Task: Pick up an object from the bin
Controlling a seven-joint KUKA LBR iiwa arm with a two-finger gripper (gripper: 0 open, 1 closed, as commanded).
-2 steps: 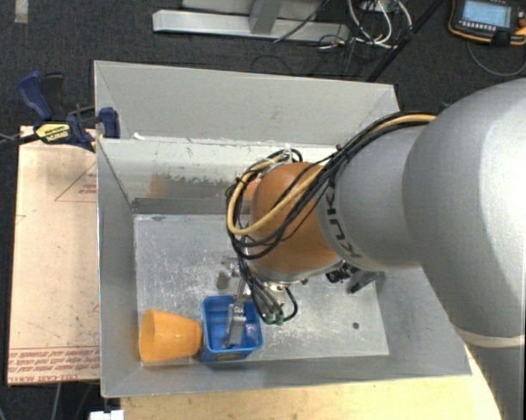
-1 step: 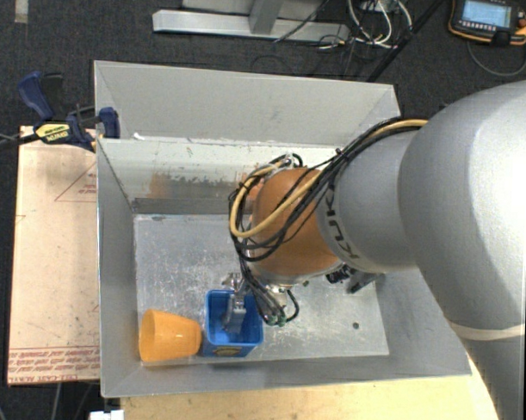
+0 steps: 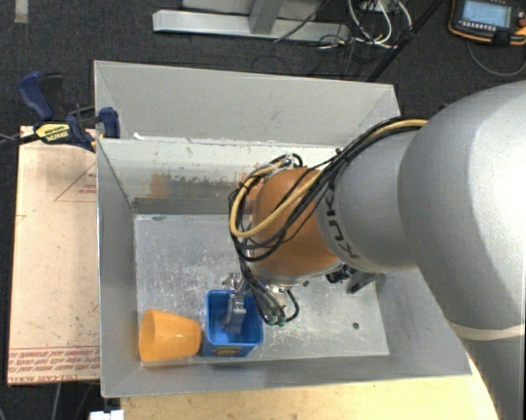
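My gripper [image 3: 236, 314] reaches down into a small blue open box [image 3: 217, 329] lying near the front edge of the bin floor, left of centre. Its fingers sit inside the box's hollow, near the middle. Whether they grip the box I cannot make out. An orange cup [image 3: 167, 336] lies on its side just left of the blue box, touching it, with its mouth away from the box.
The arm with its orange cover and cables hangs over the middle of the bin and hides the floor beneath it. The bin's sloping walls rise on all sides. Bare floor shows at the left and the right front.
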